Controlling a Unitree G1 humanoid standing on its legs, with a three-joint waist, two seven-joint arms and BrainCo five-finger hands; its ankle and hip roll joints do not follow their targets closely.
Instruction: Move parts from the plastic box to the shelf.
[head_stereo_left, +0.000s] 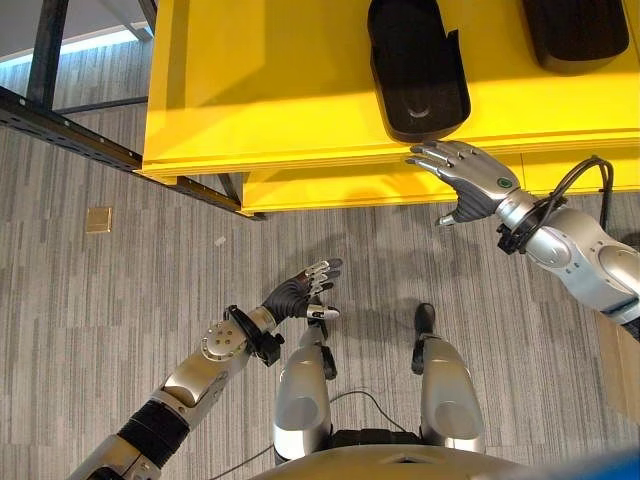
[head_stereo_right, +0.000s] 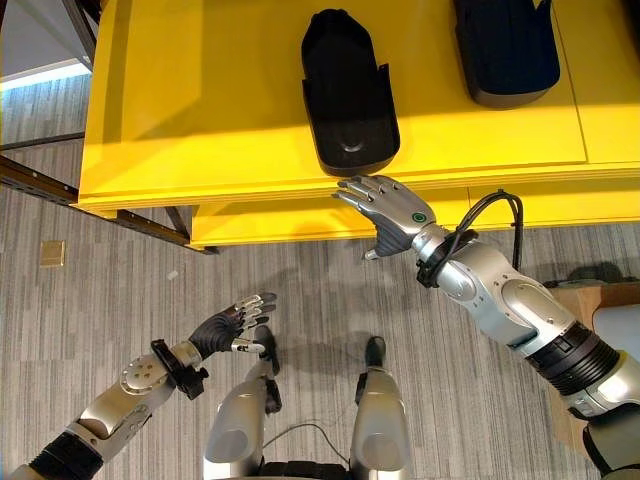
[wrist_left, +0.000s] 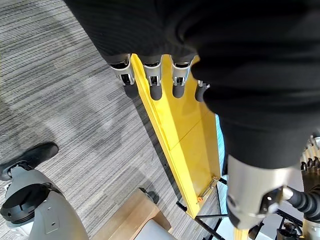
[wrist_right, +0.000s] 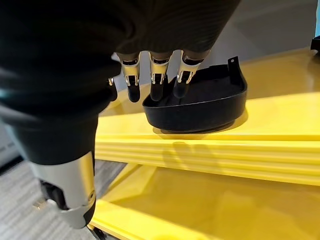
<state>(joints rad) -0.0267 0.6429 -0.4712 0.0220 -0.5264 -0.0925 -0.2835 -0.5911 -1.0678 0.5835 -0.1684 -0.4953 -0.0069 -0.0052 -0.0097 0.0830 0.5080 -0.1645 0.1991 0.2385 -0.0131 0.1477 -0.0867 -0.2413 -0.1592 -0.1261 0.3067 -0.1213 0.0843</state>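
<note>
**A:** Grey striped carpet floor (head_stereo_left: 120, 290) covers the lower part of both eye views. What stands above it?

**B:** A bright yellow shelf unit with a flat upper deck (head_stereo_left: 260, 80) and a second yellow deck below it (wrist_right: 210, 200). A dark metal frame (head_stereo_left: 60, 130) runs off to the left of the shelf.

**A:** Going left to right, what comes first?

**B:** The robot's left hand (head_stereo_left: 303, 291), high above the floor and well apart from the shelf. Its fingers are loosely spread and hold nothing. Its wrist view looks past straight fingers (wrist_left: 152, 82) along the yellow edge of the shelf.

**A:** And the parts?

**B:** A black moulded plastic part shaped like a shallow tray (head_stereo_left: 415, 70) lies on the upper deck, its near end close to the front edge. Further right lies a second black moulded part (head_stereo_right: 505, 45), cut off by the top of the picture.

**A:** Where is the right hand?

**B:** The right hand (head_stereo_left: 470, 180) is at the shelf's front edge, just below the near end of the first black part. Its fingers are straight and slightly apart, gripping nothing.

**A:** What does the right wrist view add?

**B:** It shows the fingertips (wrist_right: 156, 87) near the part's rim, and that the part is hollow, with raised walls and a small tab on one corner. Whether the fingertips touch the rim I cannot tell. It also shows the lower deck.

**A:** Anything else?

**B:** A small tan square plate (head_stereo_left: 98, 219) is set in the floor at the left, and a pale wooden surface (head_stereo_right: 590, 300) sits at the right edge.
</note>
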